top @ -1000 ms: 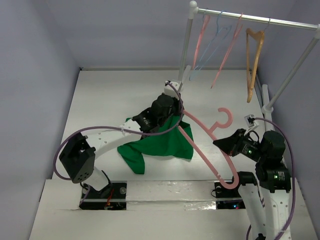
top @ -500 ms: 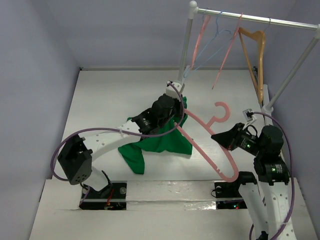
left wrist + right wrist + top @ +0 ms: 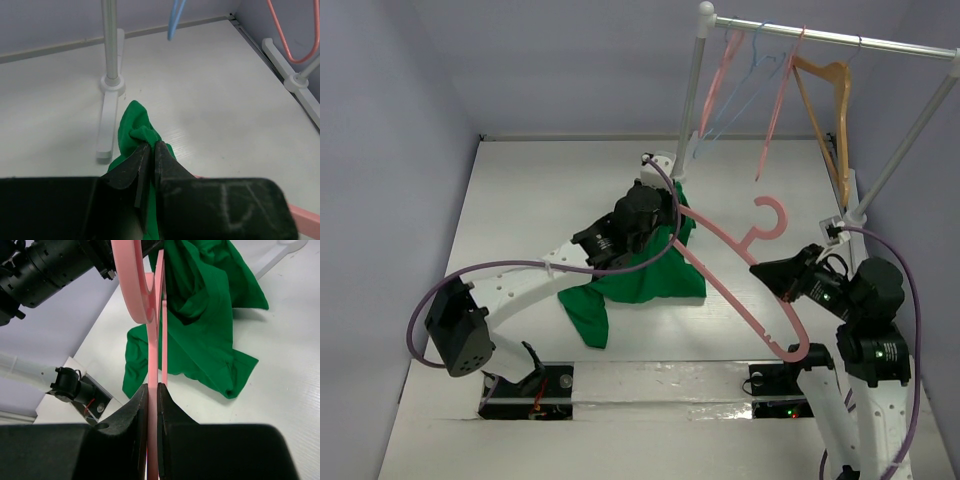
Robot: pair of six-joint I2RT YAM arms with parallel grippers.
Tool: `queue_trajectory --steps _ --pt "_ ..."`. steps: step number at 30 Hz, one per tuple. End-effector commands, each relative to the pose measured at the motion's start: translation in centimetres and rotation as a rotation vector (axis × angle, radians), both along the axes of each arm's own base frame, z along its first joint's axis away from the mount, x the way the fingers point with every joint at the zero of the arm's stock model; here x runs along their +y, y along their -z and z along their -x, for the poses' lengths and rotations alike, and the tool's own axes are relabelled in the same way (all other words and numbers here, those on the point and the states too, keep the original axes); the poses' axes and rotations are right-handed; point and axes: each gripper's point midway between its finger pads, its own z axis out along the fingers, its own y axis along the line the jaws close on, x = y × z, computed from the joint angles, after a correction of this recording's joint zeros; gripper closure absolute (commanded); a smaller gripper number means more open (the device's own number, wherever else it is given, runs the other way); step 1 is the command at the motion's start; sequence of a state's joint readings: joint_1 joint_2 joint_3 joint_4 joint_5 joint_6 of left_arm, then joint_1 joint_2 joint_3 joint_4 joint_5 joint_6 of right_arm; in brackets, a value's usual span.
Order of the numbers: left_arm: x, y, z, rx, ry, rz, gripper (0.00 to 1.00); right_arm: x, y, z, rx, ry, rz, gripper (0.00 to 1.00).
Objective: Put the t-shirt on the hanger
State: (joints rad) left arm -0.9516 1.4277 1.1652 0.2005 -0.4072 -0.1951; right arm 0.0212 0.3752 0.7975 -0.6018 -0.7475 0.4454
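Green t-shirt (image 3: 650, 275) hangs bunched against the far end of the pink hanger (image 3: 131, 285), its top edge lifted off the table (image 3: 540, 190) and its lower folds trailing on the white surface beneath that end. My left pincer (image 3: 148, 147) is pressed together on a fold of the cloth right beside the hanger's far tip. My right pincer (image 3: 152, 390) is clamped on the hanger just below its hook, holding it tilted in the air, with the clothes rack (image 3: 830, 38) standing behind it. Whether the tip is already inside the shirt, I cannot tell. The step in hand, as I judge it, is threading that tip into the shirt. To do it well I should offer an opening rather than a wad of fabric, hold the hanger steady and draw the cloth along its arm slowly so nothing snags.
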Motion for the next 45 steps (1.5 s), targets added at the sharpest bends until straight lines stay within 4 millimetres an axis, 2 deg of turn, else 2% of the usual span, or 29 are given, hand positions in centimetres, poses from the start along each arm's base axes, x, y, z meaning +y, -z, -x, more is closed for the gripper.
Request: queue_trajectory --steps 1,7,11,15,21,25,27,31,33,34,35,36,37,39,40,42,43,44,45 --pt "1.1 -5.0 -0.3 -0.083 -0.033 0.068 1.00 -0.2 -1.7 0.4 -0.074 0.011 0.019 1.00" --pt "2.6 -6.0 -0.5 -0.104 -0.064 0.056 1.00 -0.5 -1.9 1.1 -0.072 0.019 0.045 1.00" --pt "1.8 -6.0 -0.1 -0.094 -0.011 0.069 1.00 -0.3 -1.8 0.8 -0.075 0.006 0.033 1.00" --pt "0.1 -4.8 1.0 -0.056 0.074 0.088 1.00 -0.3 -1.1 -0.5 -0.055 0.020 0.019 1.00" --pt "-1.7 -4.6 2.9 -0.029 0.137 0.092 1.00 -0.1 -1.6 -1.9 -0.087 0.013 0.003 1.00" --pt "-1.3 -4.4 3.2 0.001 0.112 0.096 1.00 -0.6 -1.8 -3.6 -0.123 0.063 0.010 1.00" --pt "-0.9 -4.3 3.3 0.009 0.076 0.085 1.00 -0.4 -1.4 -4.2 -0.111 0.069 0.002 1.00" --pt "-0.4 -4.0 3.5 0.027 0.049 0.087 1.00 0.1 -2.1 -5.7 -0.149 0.123 -0.004 1.00" --pt "-1.1 -4.5 4.2 0.025 0.091 0.107 1.00 2.1 -2.0 -5.4 -0.151 0.067 -0.006 1.00" --pt "-1.1 -4.7 4.3 0.023 0.091 0.114 1.00 2.4 -1.6 -6.8 -0.142 0.120 0.009 1.00" --pt "-1.4 -5.1 4.8 0.018 0.104 0.121 1.00 3.2 -1.4 -7.0 -0.143 0.124 0.021 1.00" --pt "-1.4 -5.3 5.1 0.016 0.106 0.126 1.00 5.9 -1.3 -5.6 -0.161 0.048 0.037 1.00" --pt "-1.2 -5.5 5.1 0.014 0.098 0.131 1.00 5.6 -1.5 -7.3 -0.175 0.173 0.060 1.00" --pt "-0.4 -5.8 5.2 0.014 0.075 0.146 1.00 7.6 -2.1 -6.6 -0.207 0.169 0.074 1.00" --pt "-0.1 -5.8 5.2 0.017 0.067 0.150 1.00 7.5 -3.3 -7.3 -0.229 0.224 0.051 1.00" --pt "0.8 -5.8 5.4 0.020 0.042 0.158 1.00 9.0 -2.7 -7.3 -0.223 0.222 0.066 1.00" --pt "1.3 -5.6 5.4 0.022 0.026 0.157 1.00 9.0 -3.3 -7.7 -0.236 0.267 0.037 1.00" --pt "2.2 -5.9 5.2 0.012 -0.011 0.163 1.00 9.2 -3.0 -7.8 -0.237 0.281 0.045 1.00" --pt "2.8 -5.4 5.1 0.014 -0.036 0.152 1.00 9.3 -3.0 -7.7 -0.241 0.296 0.050 1.00"
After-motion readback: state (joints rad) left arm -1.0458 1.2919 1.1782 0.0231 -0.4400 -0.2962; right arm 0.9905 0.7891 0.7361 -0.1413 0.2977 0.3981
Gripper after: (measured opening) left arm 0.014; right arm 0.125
